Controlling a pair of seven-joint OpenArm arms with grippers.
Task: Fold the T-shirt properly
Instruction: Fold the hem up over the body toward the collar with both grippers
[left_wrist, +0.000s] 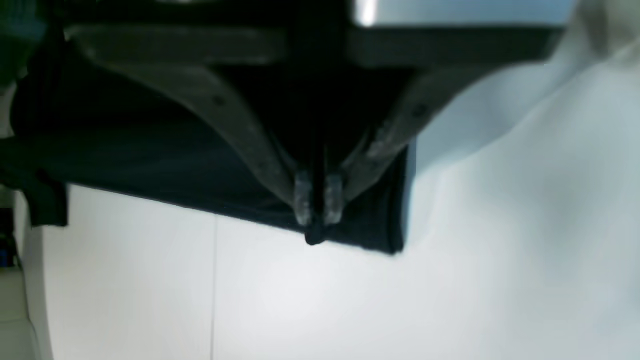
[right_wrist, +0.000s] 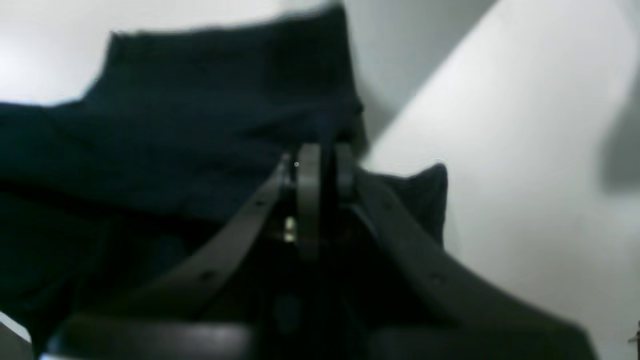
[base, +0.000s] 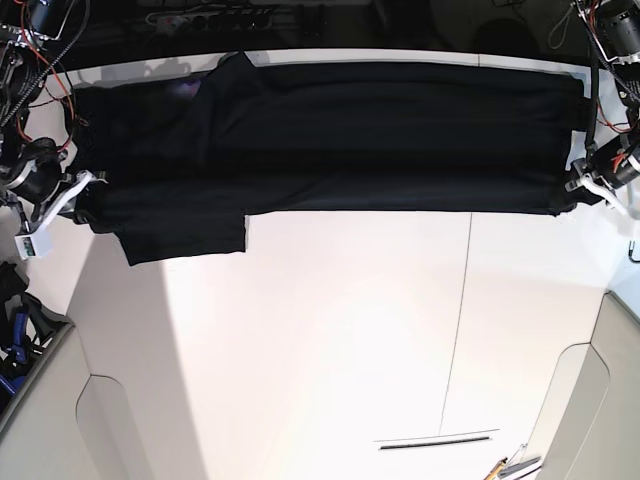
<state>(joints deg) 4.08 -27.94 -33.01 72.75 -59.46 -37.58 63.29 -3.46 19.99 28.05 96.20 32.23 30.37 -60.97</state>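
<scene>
While the base view shows the whole T-shirt (base: 330, 140) stretched in a long black band across the far side of the white table (base: 330, 330), the wrist views show the grips up close: the left gripper (left_wrist: 318, 206) pinches its hem edge, and the right gripper (right_wrist: 324, 165) is clamped on dark cloth.

Bright white table (base: 330, 330) — thin dark seam (base: 458, 320)
</scene>
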